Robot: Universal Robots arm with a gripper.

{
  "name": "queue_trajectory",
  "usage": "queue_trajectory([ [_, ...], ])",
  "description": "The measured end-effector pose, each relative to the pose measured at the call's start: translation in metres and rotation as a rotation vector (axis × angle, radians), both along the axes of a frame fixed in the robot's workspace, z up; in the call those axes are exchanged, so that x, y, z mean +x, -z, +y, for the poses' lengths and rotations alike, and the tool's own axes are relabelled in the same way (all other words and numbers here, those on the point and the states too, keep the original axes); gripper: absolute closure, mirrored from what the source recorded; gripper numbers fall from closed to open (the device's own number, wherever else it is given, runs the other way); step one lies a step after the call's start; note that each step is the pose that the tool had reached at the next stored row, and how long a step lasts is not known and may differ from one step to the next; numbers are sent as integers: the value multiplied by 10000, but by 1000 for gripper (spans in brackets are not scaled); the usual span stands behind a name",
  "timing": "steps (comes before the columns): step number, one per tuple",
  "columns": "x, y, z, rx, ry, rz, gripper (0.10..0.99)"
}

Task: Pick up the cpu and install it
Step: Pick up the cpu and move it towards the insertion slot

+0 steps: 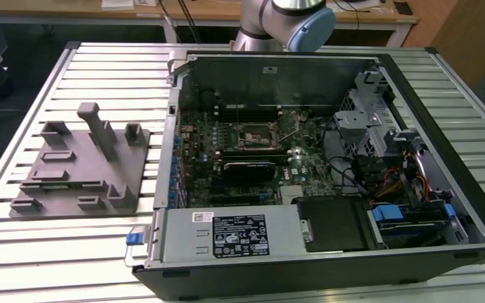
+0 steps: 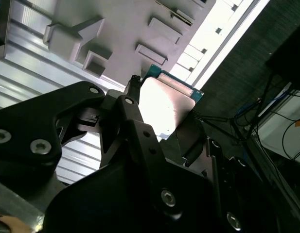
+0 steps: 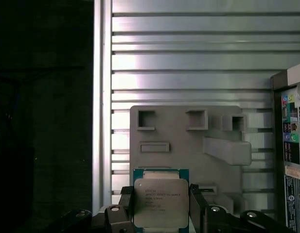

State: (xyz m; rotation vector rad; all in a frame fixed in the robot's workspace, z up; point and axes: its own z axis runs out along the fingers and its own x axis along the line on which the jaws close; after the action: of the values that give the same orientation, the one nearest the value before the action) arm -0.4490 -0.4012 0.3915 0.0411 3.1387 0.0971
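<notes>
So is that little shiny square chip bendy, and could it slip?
Probably stiff: the flat square chip with a silvery metal top sits unbent in the black gripper. Likely light, being thin. It might slip, pinched by just two edges.

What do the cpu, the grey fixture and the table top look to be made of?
The cpu, held between the fingers: a pale metal lid with a soft brushed sheen, on a green board edge. The fixture: uniform matte grey, probably plastic. The table: ribbed silvery slats that catch the light, likely aluminium.
</notes>
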Motion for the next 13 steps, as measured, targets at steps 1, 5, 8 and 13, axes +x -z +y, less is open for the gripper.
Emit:
queue_trajectory([
  [1,0,-16,0,0,0,0,545],
  [5,0,-82,1,1,0,-3,545],
  [8,0,-135,1,2,0,-6,545],
  [13,0,-144,1,2,0,-6,545],
])
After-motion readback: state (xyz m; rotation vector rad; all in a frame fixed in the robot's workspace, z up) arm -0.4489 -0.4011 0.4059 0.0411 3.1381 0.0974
